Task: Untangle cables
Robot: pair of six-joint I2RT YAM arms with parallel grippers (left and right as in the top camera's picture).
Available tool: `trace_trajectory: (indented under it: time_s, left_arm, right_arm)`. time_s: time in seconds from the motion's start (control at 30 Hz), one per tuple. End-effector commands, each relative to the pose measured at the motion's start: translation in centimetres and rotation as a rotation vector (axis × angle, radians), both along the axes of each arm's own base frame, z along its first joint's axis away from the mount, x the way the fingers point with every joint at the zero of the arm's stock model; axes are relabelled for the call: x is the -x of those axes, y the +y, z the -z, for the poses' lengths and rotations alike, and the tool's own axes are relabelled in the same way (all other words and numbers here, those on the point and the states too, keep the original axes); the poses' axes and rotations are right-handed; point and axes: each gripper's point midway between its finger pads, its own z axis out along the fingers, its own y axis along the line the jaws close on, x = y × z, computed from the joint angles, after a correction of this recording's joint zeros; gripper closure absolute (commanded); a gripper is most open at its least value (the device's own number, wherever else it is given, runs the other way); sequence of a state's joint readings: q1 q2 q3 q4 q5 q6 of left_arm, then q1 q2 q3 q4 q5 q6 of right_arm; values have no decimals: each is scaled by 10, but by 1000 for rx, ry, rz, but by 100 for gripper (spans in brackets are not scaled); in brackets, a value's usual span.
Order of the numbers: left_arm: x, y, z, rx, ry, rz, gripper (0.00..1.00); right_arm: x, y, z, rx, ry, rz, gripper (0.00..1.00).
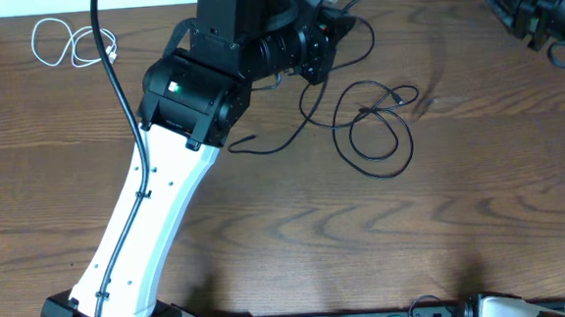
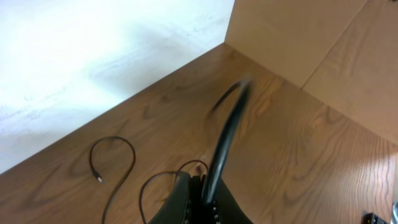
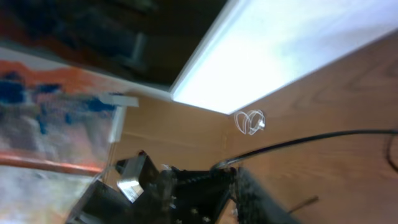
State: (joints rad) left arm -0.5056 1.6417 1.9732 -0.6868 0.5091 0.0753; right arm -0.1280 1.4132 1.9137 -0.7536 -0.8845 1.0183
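Within the left gripper (image 2: 202, 199) — black cable (image 2: 227, 132) sits pinched.

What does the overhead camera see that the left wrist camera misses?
Only overhead: the coiled white cable at the table's far left and the long white left arm. Both: the left gripper shut on a thin black cable sticking out from it, the brown wooden table and the loose black cable loops lying on it.
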Motion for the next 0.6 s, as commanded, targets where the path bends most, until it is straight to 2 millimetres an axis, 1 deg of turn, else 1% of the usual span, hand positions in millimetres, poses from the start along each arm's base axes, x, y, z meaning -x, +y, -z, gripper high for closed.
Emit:
trace_trajectory:
  time_s: [0.0, 0.07, 0.13, 0.2, 0.23, 0.27, 0.3, 0.33, 0.37, 0.43, 0.5, 0.57]
  left_arm:
    - [4, 5, -9, 7, -15, -9, 93]
    - [1, 8, -8, 3, -14, -22, 93]
    - [-8, 18, -6, -17, -20, -79, 92]
    - [-19, 31, -3, -39, -20, -150, 93]
    - [-26, 40, -1, -39, -7, -203, 93]
    - [-29, 45, -1, -34, 1, -227, 93]
    - [-37, 58, -3, -12, 14, -269, 93]
    - [-41, 63, -5, 3, 22, -291, 92]
    - [-43, 69, -8, 25, 29, -310, 93]
    - [-45, 74, -17, 64, 27, -310, 93]
    - [-41, 71, -31, 112, 1, -252, 93]
    - [-30, 64, -50, 169, -41, -164, 92]
  right_arm:
    - [-2, -8, 4, 94, -51, 41, 54]
    - [-1, -10, 11, 124, -41, 48, 48]
    - [0, -10, 17, 149, -37, 39, 43]
    - [3, -10, 23, 171, -29, 28, 39]
    - [4, -10, 26, 185, -26, 23, 35]
    - [5, -10, 28, 195, -25, 18, 34]
    - [7, -9, 33, 226, -29, 5, 30]
    - [8, -9, 35, 243, -34, -2, 27]
    - [8, -10, 37, 256, -35, -5, 24]
    - [8, -13, 45, 276, -8, 13, 23]
    - [8, -19, 53, 293, 35, 46, 21]
    - [7, -25, 61, 316, 73, 85, 21]
